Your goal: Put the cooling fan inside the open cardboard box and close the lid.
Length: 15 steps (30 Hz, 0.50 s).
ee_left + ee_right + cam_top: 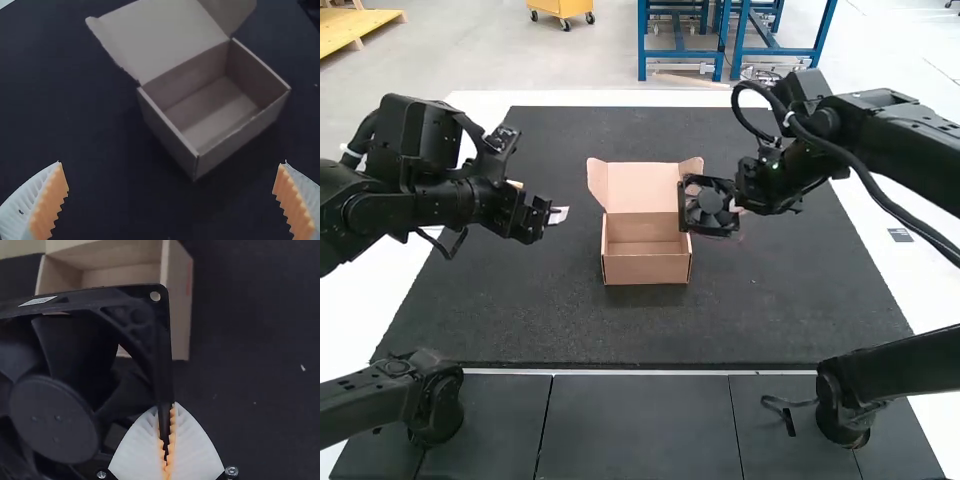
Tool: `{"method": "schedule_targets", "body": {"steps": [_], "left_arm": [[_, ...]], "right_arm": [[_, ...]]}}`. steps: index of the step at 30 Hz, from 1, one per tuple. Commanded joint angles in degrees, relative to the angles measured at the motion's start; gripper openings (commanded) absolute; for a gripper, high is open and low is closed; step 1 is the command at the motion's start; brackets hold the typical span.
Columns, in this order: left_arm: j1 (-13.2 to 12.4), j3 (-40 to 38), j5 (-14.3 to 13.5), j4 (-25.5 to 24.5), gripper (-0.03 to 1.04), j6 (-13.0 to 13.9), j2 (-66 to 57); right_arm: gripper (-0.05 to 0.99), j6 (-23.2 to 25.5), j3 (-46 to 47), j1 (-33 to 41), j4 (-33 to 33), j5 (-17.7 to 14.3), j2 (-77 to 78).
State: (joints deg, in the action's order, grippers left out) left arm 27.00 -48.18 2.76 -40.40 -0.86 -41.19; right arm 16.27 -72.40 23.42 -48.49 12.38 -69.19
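Nothing legible here. A small white sticker [37,301] sits on the frame of the cooling fan [55,420], on the edge away from the right gripper [166,412] pinching it, print too fine to read. Faint reddish marks [188,282], perhaps print, show on the cardboard box [177,320] beyond that gripper. A dark label [898,236] lies on the table [920,310], well apart from it, unreadable.

The right tool [166,440] pinches the black fan's [75,390] frame beside the open cardboard box [175,300].
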Motion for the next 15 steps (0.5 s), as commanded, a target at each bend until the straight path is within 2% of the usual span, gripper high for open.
{"method": "schedule_targets", "body": {"steps": [1, 7, 15], "left_arm": [[-0.37, 0.2, -0.57, 0.59, 0.97, 0.6, 0.85], [-0.37, 0.28, -0.57, -0.38, 0.97, 0.6, 1.29], [-0.37, 0.28, -0.57, -0.73, 0.97, 0.69, 1.55]], "right_arm": [[-0.02, 4.65, -0.37, 1.98, 1.56, 2.12, 0.37], [-0.02, 10.8, 1.03, 7.34, 5.34, 2.3, -1.3], [-0.02, 11.24, 0.51, 11.03, 7.18, 1.77, -5.52]]}}
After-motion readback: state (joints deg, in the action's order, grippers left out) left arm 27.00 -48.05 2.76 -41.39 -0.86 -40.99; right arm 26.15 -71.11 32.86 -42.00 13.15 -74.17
